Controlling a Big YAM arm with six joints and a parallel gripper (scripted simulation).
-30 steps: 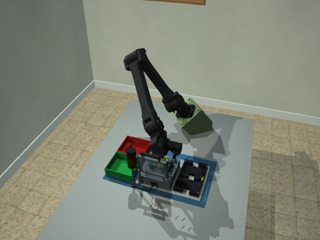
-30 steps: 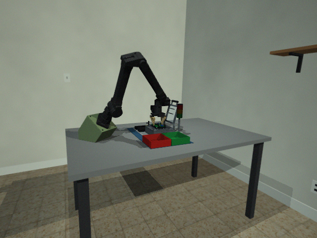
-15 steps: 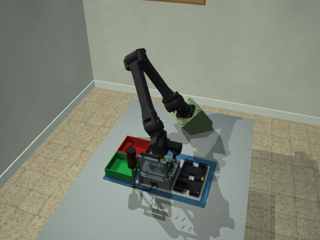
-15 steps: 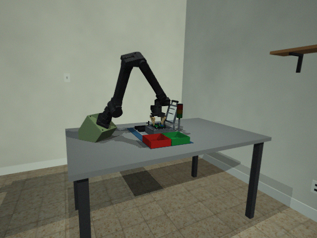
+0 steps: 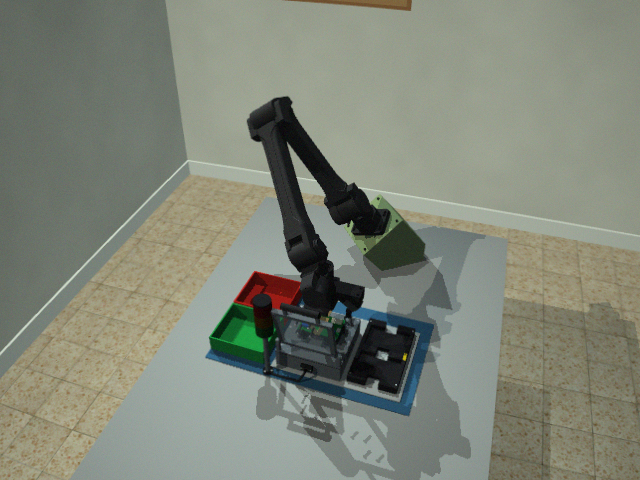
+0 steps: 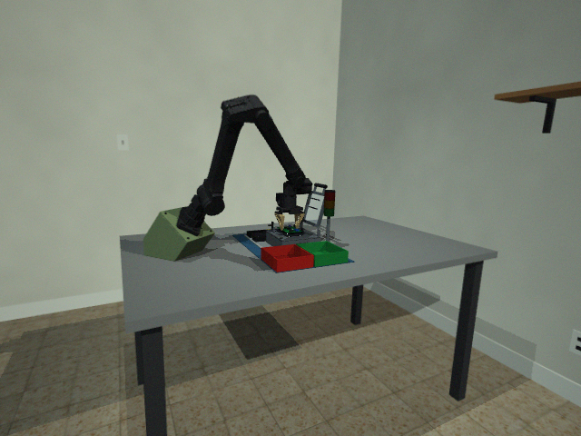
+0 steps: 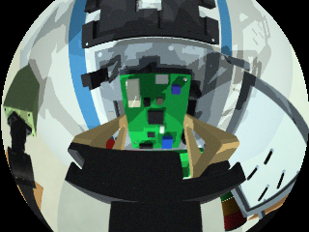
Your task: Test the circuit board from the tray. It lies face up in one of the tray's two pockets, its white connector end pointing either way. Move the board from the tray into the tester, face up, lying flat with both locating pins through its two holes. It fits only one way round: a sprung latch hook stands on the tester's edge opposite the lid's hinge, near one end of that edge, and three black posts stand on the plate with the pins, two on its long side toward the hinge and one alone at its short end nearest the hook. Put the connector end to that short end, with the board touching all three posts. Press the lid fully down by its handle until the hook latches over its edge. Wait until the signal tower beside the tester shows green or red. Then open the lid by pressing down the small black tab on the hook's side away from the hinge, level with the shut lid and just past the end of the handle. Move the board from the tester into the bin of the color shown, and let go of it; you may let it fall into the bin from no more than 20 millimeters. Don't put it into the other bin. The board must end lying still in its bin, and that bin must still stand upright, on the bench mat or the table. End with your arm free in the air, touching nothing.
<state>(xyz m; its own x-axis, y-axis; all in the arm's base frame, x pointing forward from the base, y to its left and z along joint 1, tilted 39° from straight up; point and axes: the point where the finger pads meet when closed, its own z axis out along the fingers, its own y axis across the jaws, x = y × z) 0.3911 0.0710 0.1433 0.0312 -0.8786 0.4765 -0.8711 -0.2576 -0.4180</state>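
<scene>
My gripper [image 7: 155,118] [image 6: 290,220] [image 5: 327,321] is shut on the green circuit board [image 7: 154,111] [image 6: 291,230] [image 5: 321,328], its tan fingers on the board's two long sides. The board is face up, low over the plate of the grey tester [image 5: 310,361] [image 6: 278,238] [image 7: 103,65]. Its white connector end [image 7: 134,91] points away from my wrist, toward the tray. The tester's clear lid [image 5: 289,330] [image 6: 313,203] stands open with its black handle [image 5: 299,311] up. The signal tower [image 5: 262,312] [image 6: 329,203] shows no lit lamp. I cannot tell whether the board rests on the pins.
The black tray [image 5: 385,351] [image 7: 151,7] lies beside the tester on the blue mat [image 5: 403,400] [image 7: 77,45]. The red bin [image 5: 266,289] [image 6: 286,258] and the green bin [image 5: 235,333] [image 6: 328,253] stand on the tester's other side. The arm's green base block [image 5: 395,242] [image 6: 169,234] is behind.
</scene>
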